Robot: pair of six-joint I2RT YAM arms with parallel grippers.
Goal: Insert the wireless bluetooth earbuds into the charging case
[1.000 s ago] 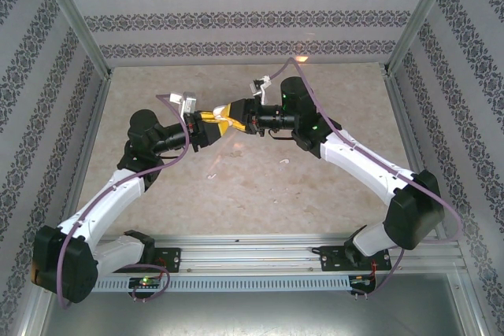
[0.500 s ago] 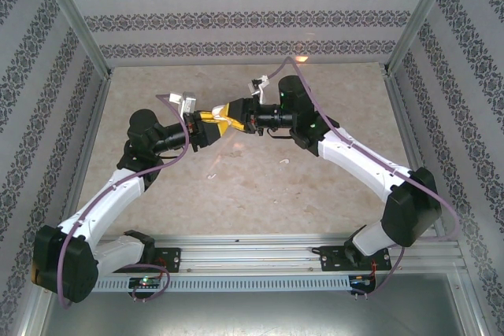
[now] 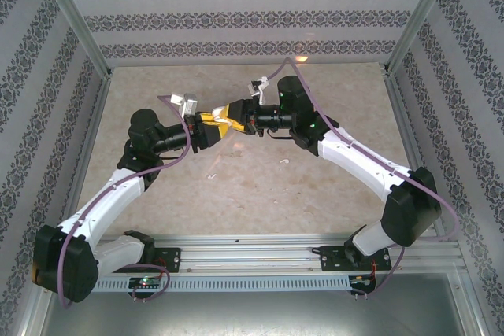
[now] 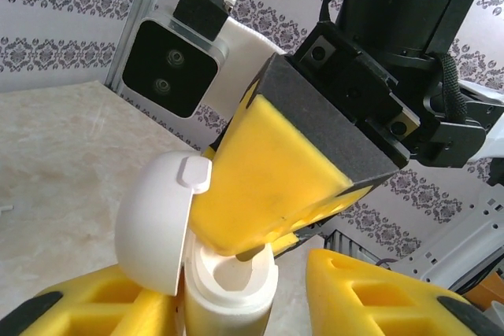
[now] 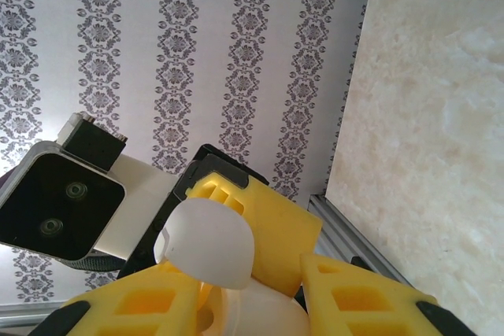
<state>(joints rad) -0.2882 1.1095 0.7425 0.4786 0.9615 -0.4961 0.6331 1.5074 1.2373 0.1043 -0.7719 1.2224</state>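
Case held open in mid-air, right hand at its mouth.
We saw the left hand (image 3: 214,122) pinching the charging case (image 4: 232,289) by its sides above mid-desk, lid (image 4: 153,222) flipped to 9 o'clock. The right hand (image 3: 238,109) had its tips at the open well; its jaws stood partly open; we couldn't tell whether they held anything. Two earbuds (image 3: 283,161) lay loose on the desk (image 3: 236,194), at 4 and 6 o'clock from the hands. We judged the earbuds feather-light, hard and slick, likely to pop out: pinch gently across the stem, bud end free.
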